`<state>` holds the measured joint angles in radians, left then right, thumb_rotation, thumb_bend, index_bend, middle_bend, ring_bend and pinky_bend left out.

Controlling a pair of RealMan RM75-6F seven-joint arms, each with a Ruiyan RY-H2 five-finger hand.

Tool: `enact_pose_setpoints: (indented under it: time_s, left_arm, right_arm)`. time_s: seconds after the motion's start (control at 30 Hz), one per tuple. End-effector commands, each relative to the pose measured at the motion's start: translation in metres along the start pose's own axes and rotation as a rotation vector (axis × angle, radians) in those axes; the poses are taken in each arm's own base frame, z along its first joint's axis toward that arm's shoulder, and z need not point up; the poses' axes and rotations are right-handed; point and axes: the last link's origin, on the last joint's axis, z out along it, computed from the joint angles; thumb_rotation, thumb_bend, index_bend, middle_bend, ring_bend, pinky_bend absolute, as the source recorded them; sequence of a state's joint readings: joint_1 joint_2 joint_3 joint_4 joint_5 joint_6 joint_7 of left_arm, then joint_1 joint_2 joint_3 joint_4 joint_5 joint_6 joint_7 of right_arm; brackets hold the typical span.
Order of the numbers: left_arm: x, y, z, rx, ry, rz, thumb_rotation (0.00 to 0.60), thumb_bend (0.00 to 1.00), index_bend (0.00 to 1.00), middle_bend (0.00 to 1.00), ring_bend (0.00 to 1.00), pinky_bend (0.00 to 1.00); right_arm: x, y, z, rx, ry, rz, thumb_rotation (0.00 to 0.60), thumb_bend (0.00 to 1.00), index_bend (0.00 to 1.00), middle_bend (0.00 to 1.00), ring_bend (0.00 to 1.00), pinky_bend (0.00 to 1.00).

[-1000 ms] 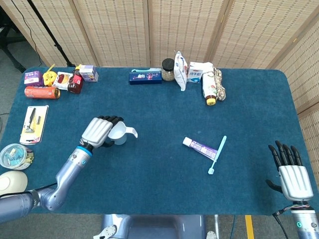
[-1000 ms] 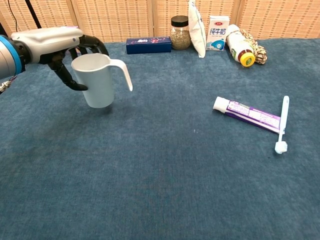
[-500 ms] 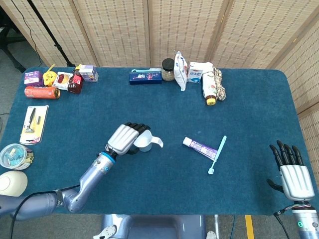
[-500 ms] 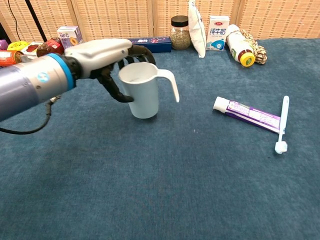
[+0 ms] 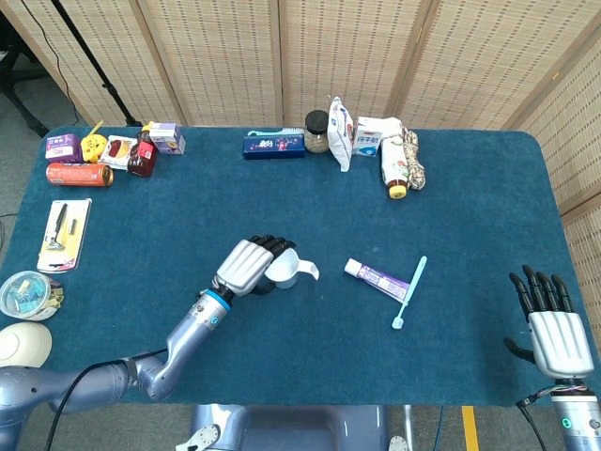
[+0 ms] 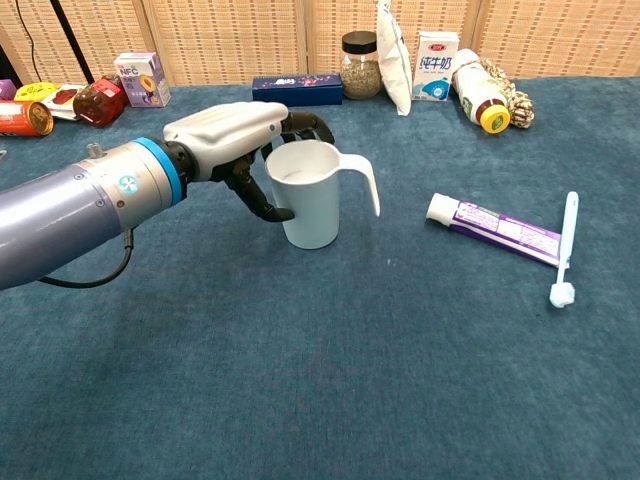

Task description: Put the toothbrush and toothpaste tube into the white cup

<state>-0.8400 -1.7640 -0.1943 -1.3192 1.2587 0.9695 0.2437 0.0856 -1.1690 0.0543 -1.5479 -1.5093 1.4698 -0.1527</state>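
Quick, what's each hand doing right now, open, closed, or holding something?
Left hand: closed around the white cup, holding it.
Right hand: open, fingers apart, holding nothing, at the table's near right edge.

A blue box (image 5: 273, 145), a jar (image 5: 316, 132) and a milk carton (image 5: 367, 137) line the table's (image 5: 470, 207) far edge; a red can (image 5: 79, 174) lies far left.

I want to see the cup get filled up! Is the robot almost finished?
Not yet. The left hand holds the white cup close to the toothpaste tube and toothbrush, which both lie on the table. The cup looks empty. The right hand is open, off at the table's edge.
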Motion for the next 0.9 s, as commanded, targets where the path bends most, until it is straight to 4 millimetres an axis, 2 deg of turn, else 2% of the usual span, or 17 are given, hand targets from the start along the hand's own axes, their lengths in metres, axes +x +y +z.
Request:
enact_pose_setpoints:
  time_s: [0.03, 0.1, 0.37, 0.57, 0.73, 0.9]
  left_arm:
    - [-0.005, -0.001, -0.002, 0.002, -0.048, -0.016, 0.600, 0.11, 0.00, 0.00, 0.00, 0.07]
    - [-0.004, 0.000, -0.004, -0.003, -0.080, -0.031, 0.600, 0.10, 0.00, 0.00, 0.00, 0.00]
    - [0.011, 0.003, -0.017, -0.045, -0.061, -0.056, 0.600, 0.08, 0.00, 0.00, 0.00, 0.00]
    - [0.041, -0.004, -0.038, -0.042, 0.012, -0.033, 0.600, 0.08, 0.00, 0.00, 0.00, 0.00]
    - [0.078, -0.020, -0.073, 0.026, 0.056, 0.061, 0.600, 0.08, 0.00, 0.00, 0.00, 0.00]
    - [0.109, -0.049, -0.131, 0.187, 0.076, 0.134, 0.600, 0.07, 0.00, 0.00, 0.00, 0.00]
  right_arm:
    - [0.000, 0.000, 0.000, 0.000, 0.001, -0.001, 0.600, 0.00, 0.00, 0.00, 0.00, 0.00]
    - [0.000, 0.000, 0.000, -0.001, 0.001, -0.001, 0.600, 0.00, 0.00, 0.00, 0.00, 0.00]
    - [0.000, 0.001, 0.000, -0.005, 0.002, -0.001, 0.600, 0.00, 0.00, 0.00, 0.00, 0.00]
    - [-0.001, 0.001, 0.000, -0.006, -0.002, -0.004, 0.600, 0.00, 0.00, 0.00, 0.00, 0.00]
    - [-0.003, 0.002, 0.001, -0.024, -0.023, 0.002, 0.600, 0.00, 0.00, 0.00, 0.00, 0.00]
    - [-0.003, 0.001, 0.014, -0.032, -0.038, 0.031, 0.600, 0.00, 0.00, 0.00, 0.00, 0.00]
